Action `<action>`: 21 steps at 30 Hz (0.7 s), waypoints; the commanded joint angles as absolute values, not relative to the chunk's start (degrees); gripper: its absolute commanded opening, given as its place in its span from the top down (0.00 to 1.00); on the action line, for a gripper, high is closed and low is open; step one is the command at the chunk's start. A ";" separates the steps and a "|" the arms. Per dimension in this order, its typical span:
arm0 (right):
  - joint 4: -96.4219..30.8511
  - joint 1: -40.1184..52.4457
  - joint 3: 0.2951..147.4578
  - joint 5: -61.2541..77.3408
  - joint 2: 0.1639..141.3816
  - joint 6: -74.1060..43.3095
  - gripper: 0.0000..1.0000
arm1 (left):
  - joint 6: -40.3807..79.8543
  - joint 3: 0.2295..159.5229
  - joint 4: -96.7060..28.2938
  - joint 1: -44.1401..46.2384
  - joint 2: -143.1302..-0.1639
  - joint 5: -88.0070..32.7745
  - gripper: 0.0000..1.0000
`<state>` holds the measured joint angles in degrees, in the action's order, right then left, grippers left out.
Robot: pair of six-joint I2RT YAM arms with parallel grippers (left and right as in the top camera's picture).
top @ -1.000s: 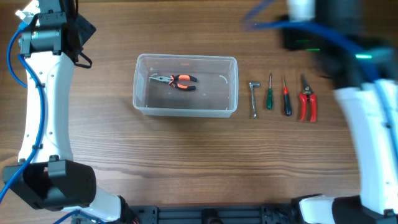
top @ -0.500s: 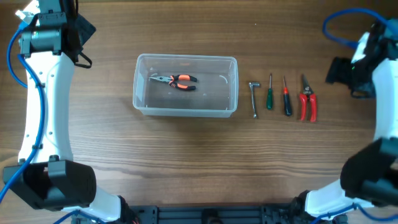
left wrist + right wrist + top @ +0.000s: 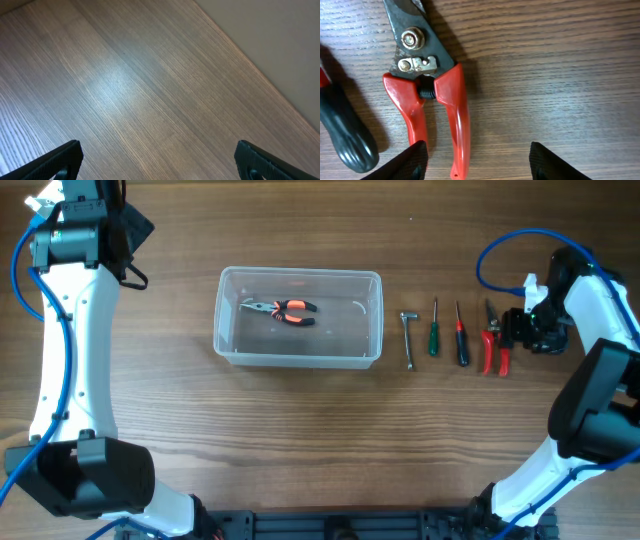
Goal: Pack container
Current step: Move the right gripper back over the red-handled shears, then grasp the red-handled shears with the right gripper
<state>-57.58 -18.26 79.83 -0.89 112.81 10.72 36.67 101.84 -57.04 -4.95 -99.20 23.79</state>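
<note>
Both pairs spread wide: right fingers above red pruners by the right edge of the bench; left fingers at far-left corner; container mid-bench, apart from both.

The left arm runs in one long white line back from its pincer. The left gripper at its end is held with both dark fingertips spread wide, one at each side of the wrist view. The right arm bends sharply at the elbow behind its pincer, and the right gripper points downward with its fingers also parted wide.
</note>
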 commanded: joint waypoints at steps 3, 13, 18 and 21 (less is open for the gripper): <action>-57.89 -17.96 79.26 6.35 112.88 12.01 0.37 | 35.77 102.13 -57.08 -5.04 -97.86 24.51 0.00; -58.96 -13.96 79.26 8.25 112.95 11.62 0.38 | 35.77 102.13 -57.08 -5.04 -97.86 24.51 0.00; -57.12 -13.02 79.18 7.09 113.06 11.57 0.39 | 35.77 102.13 -57.08 -5.04 -97.86 24.51 0.00; -56.18 -13.04 79.00 6.48 113.06 10.87 0.41 | 35.77 102.13 -57.10 -5.04 -97.86 24.51 0.00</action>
<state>-57.06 -12.88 79.83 7.07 112.95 11.03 36.67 101.84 -57.04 -4.95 -99.20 23.79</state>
